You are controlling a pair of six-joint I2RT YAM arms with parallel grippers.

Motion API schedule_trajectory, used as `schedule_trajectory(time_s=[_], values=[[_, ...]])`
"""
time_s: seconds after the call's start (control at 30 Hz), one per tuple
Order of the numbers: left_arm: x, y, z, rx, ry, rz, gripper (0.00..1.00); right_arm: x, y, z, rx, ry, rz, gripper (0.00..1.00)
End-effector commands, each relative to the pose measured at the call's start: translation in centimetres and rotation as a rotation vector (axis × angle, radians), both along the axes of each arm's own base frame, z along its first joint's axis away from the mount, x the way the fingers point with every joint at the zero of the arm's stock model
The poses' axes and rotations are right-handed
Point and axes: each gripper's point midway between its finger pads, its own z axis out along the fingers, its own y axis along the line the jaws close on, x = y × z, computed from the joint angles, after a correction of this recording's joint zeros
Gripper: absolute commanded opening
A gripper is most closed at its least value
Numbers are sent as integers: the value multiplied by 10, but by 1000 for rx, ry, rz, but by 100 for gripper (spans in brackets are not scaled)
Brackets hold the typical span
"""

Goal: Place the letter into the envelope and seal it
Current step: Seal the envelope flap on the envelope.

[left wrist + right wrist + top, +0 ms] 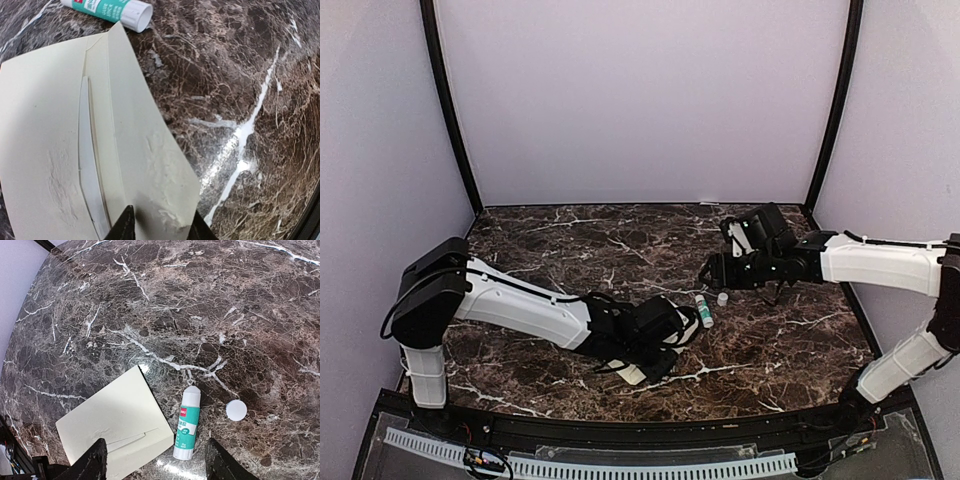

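The cream envelope [45, 125] lies on the dark marble table with its flap [135, 130] open and smeared with glue. My left gripper [162, 227] stands partly open low over it. The blunt tip of the flap sits between its two dark fingers [125, 225]. A pale strip shows in the envelope's mouth; the letter itself is hidden. From above, the left arm covers most of the envelope [632, 373]. My right gripper [157, 465] hangs open well above the table, looking down on the envelope [112, 422], with nothing in it. It also shows from above, right gripper [712, 270].
An uncapped green-and-white glue stick [187, 427] [704, 310] [107, 9] lies just right of the envelope. Its round white cap [236, 410] [722, 298] sits a little farther right. Lilac walls close in the marble table [570, 240] on three sides.
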Motion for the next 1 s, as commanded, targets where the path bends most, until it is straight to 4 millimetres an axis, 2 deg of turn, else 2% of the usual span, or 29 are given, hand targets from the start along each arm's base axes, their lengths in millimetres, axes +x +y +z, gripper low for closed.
schedule_trajectory(time_s=[0.0, 0.13, 0.27, 0.37, 0.47, 0.57, 0.67, 0.83, 0.97], values=[[9, -4, 14, 2, -61, 8, 22, 4, 0, 12, 39, -40, -15, 63], [12, -7, 20, -13, -66, 25, 8, 3, 0, 15, 43, -44, -11, 63], [12, -13, 31, -59, -50, 46, 0, 3, 0, 17, 45, -46, -10, 63], [15, -16, 35, -107, -15, 74, 0, 0, 3, 15, 63, -36, 3, 63], [22, -10, 28, -148, 72, 112, 0, -5, 10, 17, 113, -33, 36, 62], [29, -11, 32, -224, 122, 137, 0, -17, 17, 20, 170, -33, 99, 60], [25, -10, 29, -276, 234, 117, 0, -33, 25, 22, 234, -23, 176, 55], [29, -9, 27, -335, 309, 126, 0, -59, 34, 13, 342, 28, 258, 41], [31, -6, 23, -356, 360, 137, 0, -73, 44, -3, 358, 70, 286, 35]])
